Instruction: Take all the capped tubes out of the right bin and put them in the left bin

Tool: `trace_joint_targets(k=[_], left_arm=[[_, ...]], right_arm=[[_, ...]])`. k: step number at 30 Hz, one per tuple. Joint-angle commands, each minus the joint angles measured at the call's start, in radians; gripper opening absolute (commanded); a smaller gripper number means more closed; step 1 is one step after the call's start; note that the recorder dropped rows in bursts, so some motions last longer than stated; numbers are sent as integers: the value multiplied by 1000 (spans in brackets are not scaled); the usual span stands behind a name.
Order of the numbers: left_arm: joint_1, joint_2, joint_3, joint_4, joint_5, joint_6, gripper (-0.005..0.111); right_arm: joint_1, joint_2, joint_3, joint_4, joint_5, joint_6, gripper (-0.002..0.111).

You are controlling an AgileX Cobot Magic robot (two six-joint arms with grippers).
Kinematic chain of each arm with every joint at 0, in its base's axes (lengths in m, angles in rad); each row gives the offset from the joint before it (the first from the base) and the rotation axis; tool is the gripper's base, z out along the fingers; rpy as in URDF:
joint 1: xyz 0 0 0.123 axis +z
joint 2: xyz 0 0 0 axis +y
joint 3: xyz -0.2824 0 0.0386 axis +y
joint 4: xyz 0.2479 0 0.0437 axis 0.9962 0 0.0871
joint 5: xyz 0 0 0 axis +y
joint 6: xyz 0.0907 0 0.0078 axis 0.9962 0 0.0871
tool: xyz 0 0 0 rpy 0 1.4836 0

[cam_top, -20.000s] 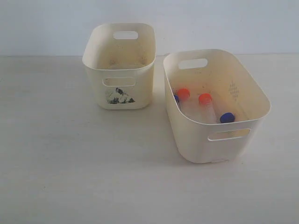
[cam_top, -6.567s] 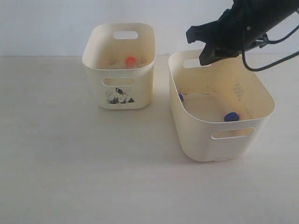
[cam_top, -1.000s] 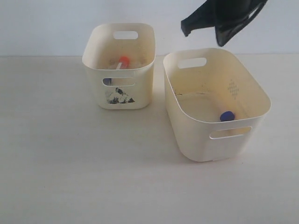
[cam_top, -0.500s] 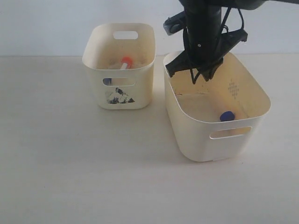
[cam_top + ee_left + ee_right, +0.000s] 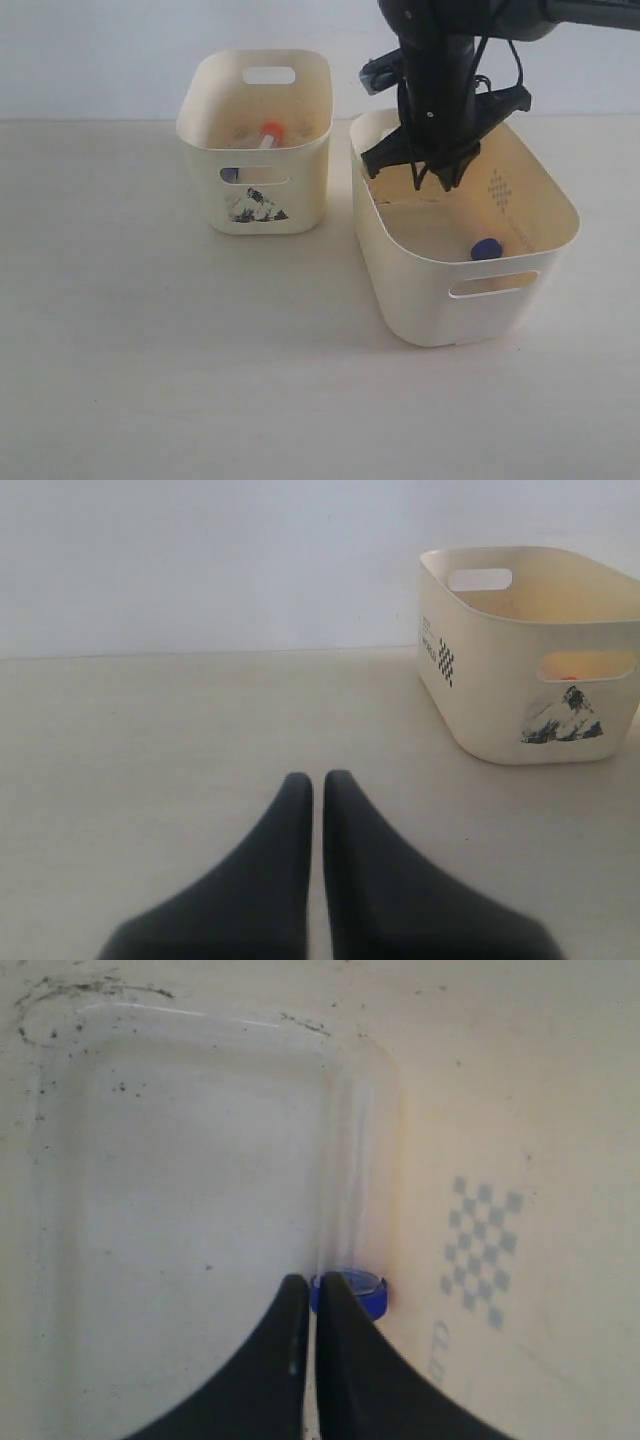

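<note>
One blue-capped tube [image 5: 485, 249] lies in the right bin [image 5: 455, 265], along its right inner wall; in the right wrist view its blue cap [image 5: 355, 1294] shows just beyond the fingertips. My right gripper [image 5: 430, 182] hangs inside the bin's back half, above the floor, shut and holding nothing [image 5: 308, 1282]. The left bin [image 5: 255, 200] holds an orange-capped tube [image 5: 269, 130], and a blue cap [image 5: 230, 174] shows through its handle slot. Other tubes in it are hidden. My left gripper [image 5: 317, 778] is shut and empty, low over the table, away from the left bin [image 5: 500, 700].
The two bins stand close together on a pale table [image 5: 150, 350] before a white wall. A faint checker pattern [image 5: 480, 1245] marks the right bin's inner wall beside the tube. The left arm is out of the exterior view.
The right arm has come down from above the bins into the back of the right bin. The blue-capped tube and both bins have stayed put.
</note>
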Motion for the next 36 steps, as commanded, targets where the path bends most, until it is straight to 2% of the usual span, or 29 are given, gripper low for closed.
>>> trace_joint_targets(k=[1,8,28,36], left_arm=[[1,-3,-3,2,-7,-8,4],[1,-3,-3,2,-7,-8,4],[1,-3,-3,2,-7,-8,4],[1,-3,-3,2,-7,-8,4]], right_arm=[[-31,-5,-4,55,3,-11,2],[-29,-5,75,49,3,20,2],[-29,-3,77,93,-2,-28,3],[-29,-3,101,93,-110,-32,3]])
